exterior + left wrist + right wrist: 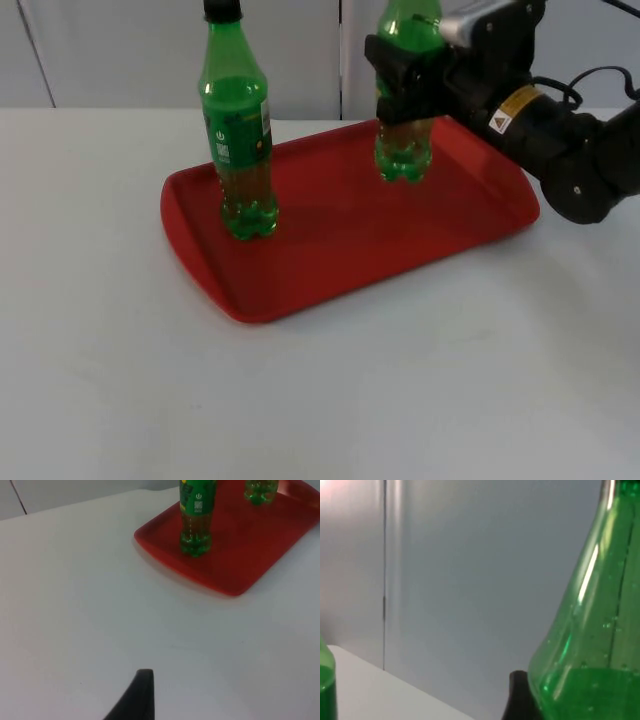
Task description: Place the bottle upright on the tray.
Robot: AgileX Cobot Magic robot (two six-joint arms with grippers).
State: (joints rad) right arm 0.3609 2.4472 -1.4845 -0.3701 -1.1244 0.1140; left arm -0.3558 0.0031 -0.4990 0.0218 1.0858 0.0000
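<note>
A red tray [330,250] lies on the white table. One green bottle [238,140] with a black cap stands upright and free on the tray's left part, also seen from the left wrist as the green bottle [196,515]. A second green bottle [405,150] stands upright over the tray's far right part, with my right gripper [405,85] shut on its middle. Whether its base touches the tray I cannot tell. In the right wrist view this held bottle [590,645] is very close beside a black fingertip [520,700]. My left arm waits away from the tray, with one fingertip [140,692] over bare table.
The grey partition wall [120,50] stands behind the table. White table top [300,400] stretches in front of and to the left of the tray. The right arm [570,140] reaches over the tray's right rim.
</note>
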